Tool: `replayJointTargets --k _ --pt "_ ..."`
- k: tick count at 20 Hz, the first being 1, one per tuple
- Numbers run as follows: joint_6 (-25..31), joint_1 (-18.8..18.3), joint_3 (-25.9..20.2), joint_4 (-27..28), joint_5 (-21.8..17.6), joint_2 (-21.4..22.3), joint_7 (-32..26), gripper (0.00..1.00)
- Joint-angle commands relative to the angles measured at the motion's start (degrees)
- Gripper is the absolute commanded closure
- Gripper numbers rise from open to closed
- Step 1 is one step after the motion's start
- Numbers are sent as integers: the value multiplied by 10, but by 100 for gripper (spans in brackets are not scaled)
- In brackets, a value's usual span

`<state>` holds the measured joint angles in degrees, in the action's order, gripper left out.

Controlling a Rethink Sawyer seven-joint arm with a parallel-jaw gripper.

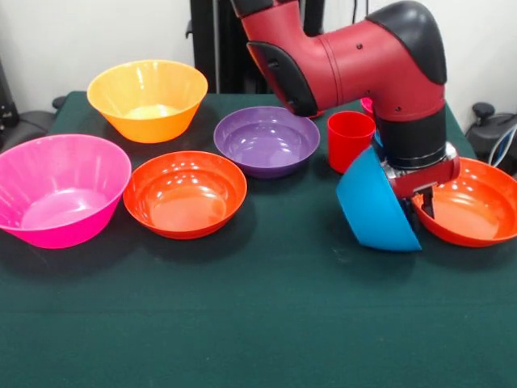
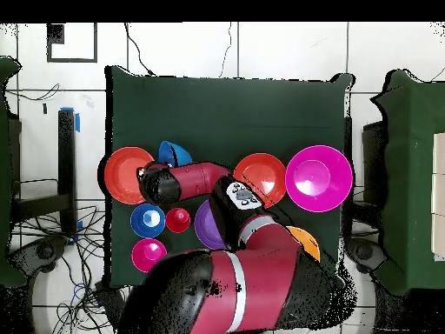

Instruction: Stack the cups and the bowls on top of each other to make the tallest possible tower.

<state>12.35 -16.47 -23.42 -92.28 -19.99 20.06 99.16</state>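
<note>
My gripper [image 1: 418, 204] is shut on the rim of the medium blue bowl [image 1: 373, 202], which is tipped on its side between the red cup [image 1: 350, 140] and the right red-orange bowl [image 1: 472, 202]. Its lower edge is at or just above the cloth. In the overhead view the blue bowl [image 2: 174, 154] sits beside that red-orange bowl [image 2: 126, 174]. The big pink bowl [image 1: 60, 190], yellow-orange bowl [image 1: 148, 99], purple bowl [image 1: 266, 140] and second red-orange bowl [image 1: 185, 194] stand apart, each empty. No tower stands. The orange cup is out of view.
The small blue bowl [image 2: 148, 220] and small magenta bowl [image 2: 149, 254] sit near the robot's base, next to the red cup [image 2: 178, 220]. The arm [image 2: 217, 278] covers part of the purple and yellow-orange bowls from above. The green table [image 1: 258, 323] carries everything.
</note>
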Motion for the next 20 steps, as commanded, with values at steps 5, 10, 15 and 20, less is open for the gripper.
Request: replayJointTargets --k 5,10,15,20 --pt "9 13 33 5 10 -11 71 100" --pt "57 15 30 -65 28 84 78 100" --pt "116 10 22 -129 51 170 68 100" --pt "153 -18 0 -163 55 195 32 100"
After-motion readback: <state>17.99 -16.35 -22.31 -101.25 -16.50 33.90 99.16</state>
